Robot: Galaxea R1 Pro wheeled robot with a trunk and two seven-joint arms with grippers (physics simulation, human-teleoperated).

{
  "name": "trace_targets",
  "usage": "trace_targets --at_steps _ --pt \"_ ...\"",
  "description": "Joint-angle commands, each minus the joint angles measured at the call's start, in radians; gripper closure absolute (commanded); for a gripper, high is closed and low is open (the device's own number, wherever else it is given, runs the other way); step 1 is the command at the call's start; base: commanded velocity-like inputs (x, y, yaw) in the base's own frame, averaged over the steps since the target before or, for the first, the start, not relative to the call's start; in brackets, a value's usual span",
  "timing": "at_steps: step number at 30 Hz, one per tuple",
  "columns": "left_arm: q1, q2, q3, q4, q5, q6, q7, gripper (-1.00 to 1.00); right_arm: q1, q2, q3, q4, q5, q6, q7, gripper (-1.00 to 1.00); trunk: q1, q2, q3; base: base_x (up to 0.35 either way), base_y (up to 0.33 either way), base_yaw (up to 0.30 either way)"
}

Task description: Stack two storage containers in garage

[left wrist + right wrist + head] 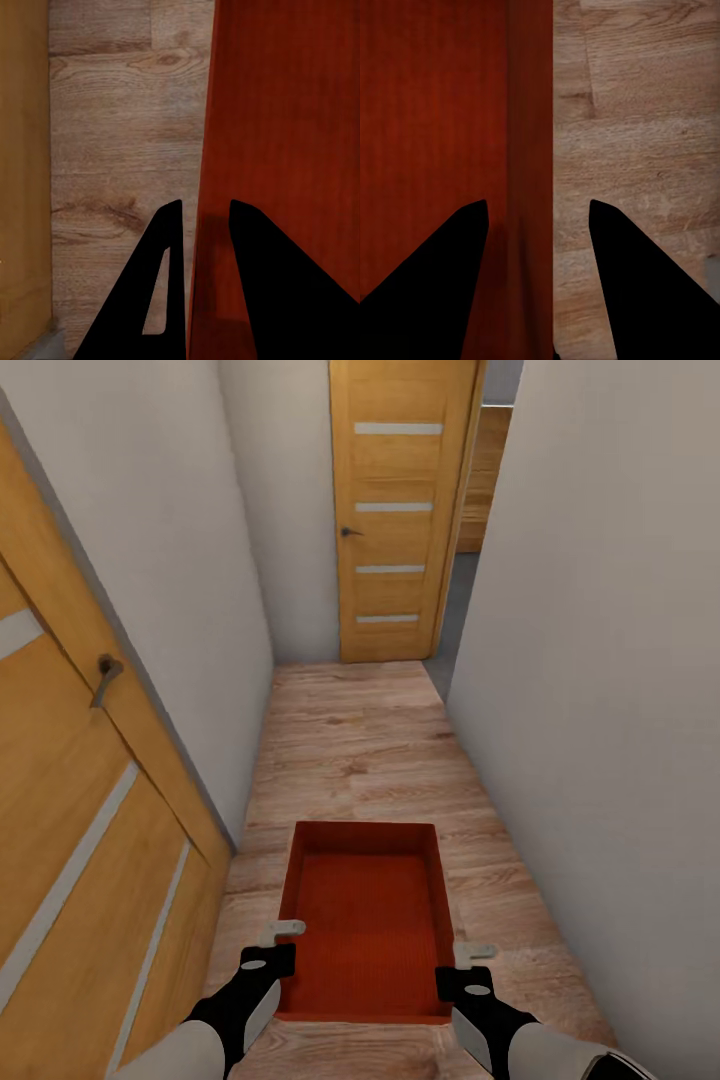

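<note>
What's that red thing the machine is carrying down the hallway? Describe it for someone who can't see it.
In a narrow white-walled corridor with a wood-plank floor, look just ahead of the robot's two arms. Between the left gripper and right gripper is an orange-red storage container, open-topped, rectangular, ribbed inside, the only red item among tan doors.

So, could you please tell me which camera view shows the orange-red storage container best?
The head view: it shows the whole storage container, open top and ribbed bottom, carried between the left gripper and right gripper above the wood-plank floor. The left wrist view shows one side wall between its fingers; the right wrist view shows the opposite wall.
</note>
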Motion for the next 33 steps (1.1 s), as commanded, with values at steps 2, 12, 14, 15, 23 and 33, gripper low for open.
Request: trace_targets --at_steps 2,12,14,15,23,33 --pt "-0.001 0.001 0.022 -0.046 -0.014 0.008 0.006 1.00 0.000 0.000 -0.005 0.031 -0.016 -0.003 -0.001 1.00 0.001 -0.001 -0.001 0.322 0.070 0.000" --pt "-0.001 0.001 0.022 -0.046 -0.014 0.008 0.006 1.00 0.000 0.000 -0.005 0.031 -0.015 -0.003 -0.001 1.00 0.001 -0.001 -0.001 0.322 0.066 0.000" --pt "-0.001 0.001 0.022 -0.046 -0.014 0.008 0.006 1.00 0.000 0.000 -0.005 0.031 -0.015 -0.003 -0.001 1.00 0.001 -0.001 -0.001 0.322 0.063 0.000" --pt "-0.001 0.001 0.022 -0.046 -0.014 0.008 0.006 1.00 0.000 0.000 -0.005 0.031 -0.015 -0.003 -0.001 1.00 0.001 -0.001 -0.001 0.322 0.056 0.000" --pt "-0.001 0.001 0.022 -0.046 -0.014 0.008 0.006 1.00 0.000 0.000 -0.005 0.031 -0.015 -0.003 -0.002 1.00 0.001 -0.001 -0.001 0.322 0.061 0.000" --pt "-0.001 0.000 0.022 -0.045 -0.014 0.008 0.006 1.00 0.000 0.001 -0.005 0.031 -0.015 -0.003 -0.001 1.00 0.001 -0.001 -0.001 0.322 0.064 0.000"
